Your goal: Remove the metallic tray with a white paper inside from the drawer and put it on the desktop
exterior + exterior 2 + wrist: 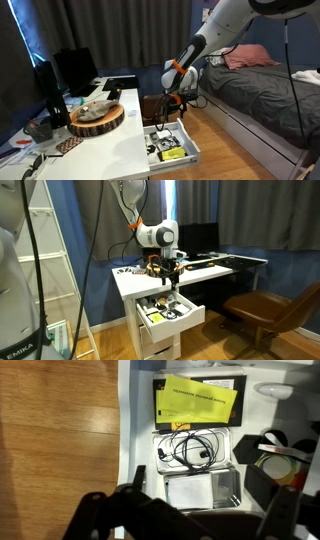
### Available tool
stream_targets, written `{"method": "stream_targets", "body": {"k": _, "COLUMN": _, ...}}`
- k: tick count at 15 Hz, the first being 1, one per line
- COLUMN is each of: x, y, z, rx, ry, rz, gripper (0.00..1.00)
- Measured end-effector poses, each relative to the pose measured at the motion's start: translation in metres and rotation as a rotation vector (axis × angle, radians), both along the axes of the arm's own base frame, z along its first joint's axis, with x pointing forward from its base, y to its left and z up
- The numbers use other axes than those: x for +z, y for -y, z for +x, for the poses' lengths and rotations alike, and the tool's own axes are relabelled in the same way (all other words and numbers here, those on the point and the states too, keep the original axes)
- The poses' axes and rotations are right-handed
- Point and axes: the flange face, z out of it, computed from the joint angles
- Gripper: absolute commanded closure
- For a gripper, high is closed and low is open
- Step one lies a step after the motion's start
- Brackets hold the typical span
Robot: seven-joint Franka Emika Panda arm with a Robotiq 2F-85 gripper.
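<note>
The tray [236, 488] lies in the open drawer [143, 420], just beside a coil of cable [190, 450], with a yellow-and-black item [195, 400] beyond that. The paper [198, 491] lies flat on its floor. The tray looks light, stiff and slick, and the loose paper may slip out if it tips. Pinching one rim wall and keeping it level seems the best hold. The gripper [195, 520] hangs above the drawer, jaws spread wide, holding and touching nothing. The desktop [112, 150] is close by.
</note>
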Motion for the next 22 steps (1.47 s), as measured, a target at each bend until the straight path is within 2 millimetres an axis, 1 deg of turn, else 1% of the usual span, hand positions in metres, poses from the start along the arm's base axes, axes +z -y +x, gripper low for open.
{"method": "stream_targets", "body": {"k": 2, "x": -0.012, "y": 0.0, "z": 0.002, "rx": -0.001, "ry": -0.004, "rz": -0.001, "gripper": 0.0}}
{"method": "stream_targets", "body": {"k": 7, "x": -0.061, "y": -0.005, "z": 0.016, "rx": 0.0, "ry": 0.039, "rz": 0.001, "gripper": 0.0}}
{"method": "stream_targets", "body": {"k": 10, "x": -0.087, "y": 0.001, "z": 0.029, "rx": -0.01, "ry": 0.076, "rz": 0.0, "gripper": 0.0}}
{"method": "stream_targets", "body": {"k": 11, "x": -0.094, "y": 0.004, "z": 0.034, "rx": -0.016, "ry": 0.088, "rz": -0.001, "gripper": 0.03}}
{"method": "stream_targets", "body": {"k": 12, "x": -0.101, "y": 0.007, "z": 0.038, "rx": -0.021, "ry": 0.098, "rz": -0.003, "gripper": 0.16}}
{"method": "stream_targets", "body": {"k": 13, "x": -0.107, "y": 0.01, "z": 0.043, "rx": -0.028, "ry": 0.107, "rz": -0.004, "gripper": 0.19}}
{"method": "stream_targets", "body": {"k": 15, "x": -0.119, "y": 0.015, "z": 0.05, "rx": -0.04, "ry": 0.117, "rz": -0.003, "gripper": 0.34}}
{"method": "stream_targets", "body": {"k": 17, "x": -0.128, "y": 0.018, "z": 0.056, "rx": -0.045, "ry": 0.123, "rz": -0.001, "gripper": 0.47}}
{"method": "stream_targets", "body": {"k": 18, "x": -0.132, "y": 0.019, "z": 0.058, "rx": -0.045, "ry": 0.126, "rz": 0.001, "gripper": 0.51}}
{"method": "stream_targets", "body": {"k": 19, "x": -0.135, "y": 0.02, "z": 0.061, "rx": -0.046, "ry": 0.129, "rz": 0.002, "gripper": 0.59}}
{"method": "stream_targets", "body": {"k": 20, "x": -0.139, "y": 0.021, "z": 0.063, "rx": -0.046, "ry": 0.131, "rz": 0.003, "gripper": 0.63}}
{"method": "stream_targets", "body": {"k": 21, "x": -0.141, "y": 0.023, "z": 0.066, "rx": -0.046, "ry": 0.134, "rz": 0.005, "gripper": 0.7}}
{"method": "stream_targets", "body": {"k": 22, "x": -0.145, "y": 0.024, "z": 0.068, "rx": -0.047, "ry": 0.137, "rz": 0.006, "gripper": 0.73}}
